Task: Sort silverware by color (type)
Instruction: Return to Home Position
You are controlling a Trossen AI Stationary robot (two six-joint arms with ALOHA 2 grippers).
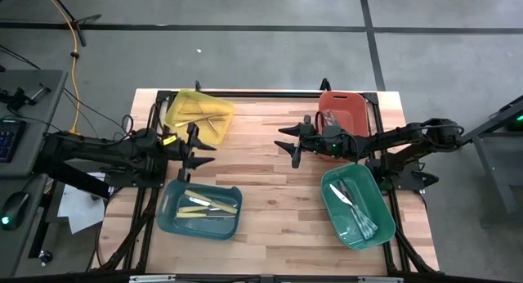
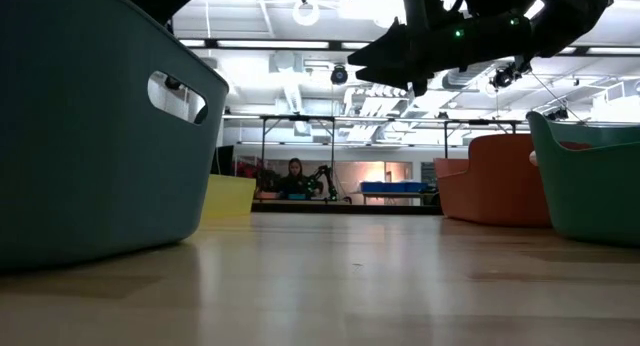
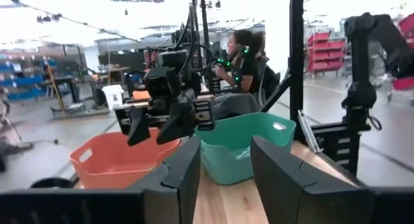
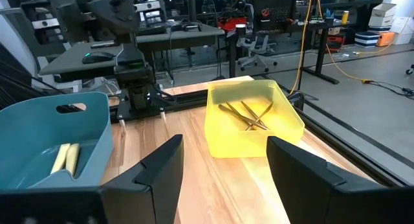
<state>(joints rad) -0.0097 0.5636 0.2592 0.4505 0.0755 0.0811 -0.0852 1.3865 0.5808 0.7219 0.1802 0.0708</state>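
The silverware lies sorted in four bins. Gold-tan pieces lie in the yellow bin. Cream-yellow pieces lie in the blue bin. Teal-tinted pieces lie in the green bin, and silver-grey pieces in the orange-red bin. My left gripper hovers open between the yellow and blue bins, pointing right. My right gripper hovers open left of the orange-red bin, pointing left. Both are raised above the table and hold nothing.
Bare wooden table lies between the two grippers and between the blue and green bins. A black frame runs along the table's far edge. A person sits in the room far behind the table.
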